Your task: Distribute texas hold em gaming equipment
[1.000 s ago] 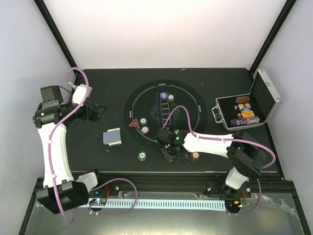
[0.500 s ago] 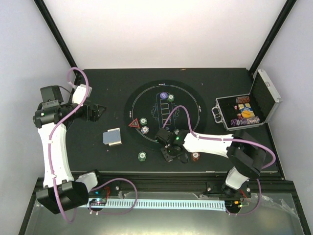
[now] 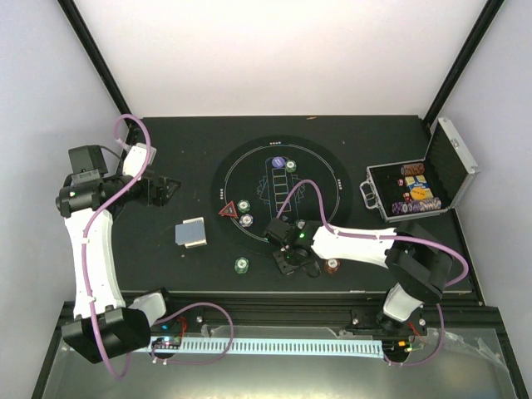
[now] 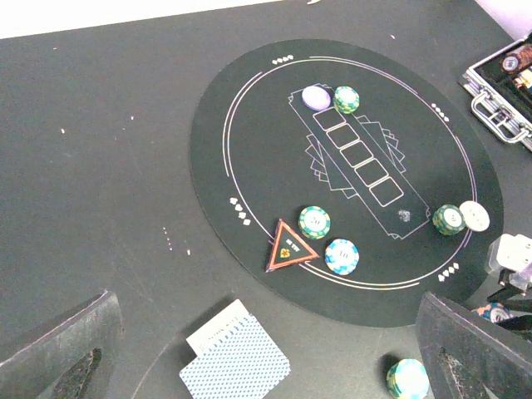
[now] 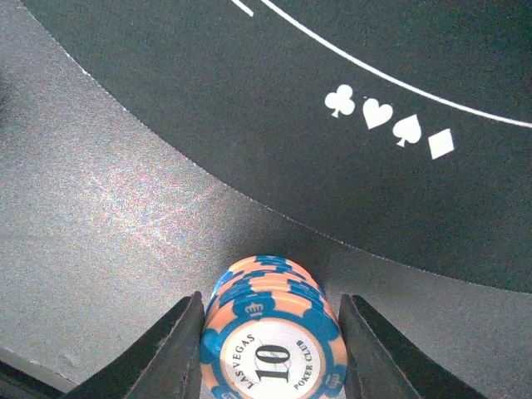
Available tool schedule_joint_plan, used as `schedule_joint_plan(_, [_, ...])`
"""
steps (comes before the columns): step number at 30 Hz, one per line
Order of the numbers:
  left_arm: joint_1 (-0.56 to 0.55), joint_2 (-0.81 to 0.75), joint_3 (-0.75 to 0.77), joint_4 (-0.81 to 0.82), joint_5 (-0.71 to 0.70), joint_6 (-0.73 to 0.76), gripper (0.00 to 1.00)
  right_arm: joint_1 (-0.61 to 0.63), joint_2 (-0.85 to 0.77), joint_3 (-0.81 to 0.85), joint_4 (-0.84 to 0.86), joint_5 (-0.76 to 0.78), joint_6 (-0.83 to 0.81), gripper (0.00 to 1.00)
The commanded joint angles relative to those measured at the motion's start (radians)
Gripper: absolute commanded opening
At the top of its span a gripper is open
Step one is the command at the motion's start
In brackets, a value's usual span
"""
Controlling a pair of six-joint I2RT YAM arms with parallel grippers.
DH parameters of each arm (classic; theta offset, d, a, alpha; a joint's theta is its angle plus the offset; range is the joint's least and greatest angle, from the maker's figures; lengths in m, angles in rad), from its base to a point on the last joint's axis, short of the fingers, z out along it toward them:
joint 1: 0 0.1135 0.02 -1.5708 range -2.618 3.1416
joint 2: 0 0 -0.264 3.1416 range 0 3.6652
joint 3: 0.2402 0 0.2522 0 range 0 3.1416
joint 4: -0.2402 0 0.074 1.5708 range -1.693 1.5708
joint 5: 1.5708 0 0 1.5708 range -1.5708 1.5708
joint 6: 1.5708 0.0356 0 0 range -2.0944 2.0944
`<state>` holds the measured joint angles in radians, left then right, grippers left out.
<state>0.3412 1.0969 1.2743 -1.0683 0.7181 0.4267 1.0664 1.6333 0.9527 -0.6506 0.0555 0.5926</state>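
Note:
A stack of blue-and-orange striped chips point(image 5: 268, 332) marked 10 stands on the table just off the black mat point(image 5: 274, 100). My right gripper point(image 5: 270, 353) is shut on it, a finger against each side; from above the gripper point(image 3: 293, 259) sits at the mat's near edge. My left gripper point(image 3: 163, 191) hangs open and empty over the table's left side. Blue-backed playing cards point(image 4: 237, 356) lie below it. The red triangle marker point(image 4: 289, 247), a green chip point(image 4: 314, 222) and a blue chip point(image 4: 342, 256) rest on the mat. The purple round button point(image 4: 316, 97) lies at its far side.
The open silver case point(image 3: 420, 187) with more chips stands at the right. A green chip point(image 3: 241, 265) and a maroon chip point(image 3: 332, 266) lie off the mat near the front. A green chip point(image 4: 449, 219) and a white chip point(image 4: 475, 216) sit on the mat's right edge.
My right gripper's fingers have closed in on the blue chip stack. The left arm has not moved.

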Motion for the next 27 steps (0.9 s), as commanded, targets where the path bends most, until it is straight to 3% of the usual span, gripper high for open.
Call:
schedule_joint_plan(1, [0.005, -0.007, 0.042, -0.007, -0.002, 0.007, 0.99, 0.007, -0.026, 0.023, -0.026, 0.008, 0.005, 0.27])
schedule_joint_plan(11, [0.006, -0.005, 0.048, -0.005, -0.005, 0.006, 0.99, -0.007, -0.071, 0.169, -0.144, 0.062, -0.024, 0.19])
schedule_joint_plan(16, [0.006, -0.002, 0.053, -0.005, -0.005, 0.003, 0.99, -0.145, -0.035, 0.333, -0.207, 0.103, -0.111, 0.19])
schedule_joint_plan(20, [0.005, 0.003, 0.055, -0.005, -0.004, 0.003, 0.99, -0.291, 0.066, 0.524, -0.232, 0.124, -0.191, 0.19])
schedule_joint_plan(27, [0.006, 0.009, 0.046, 0.002, 0.002, -0.001, 0.99, -0.5, 0.383, 0.892, -0.263, 0.102, -0.243, 0.19])
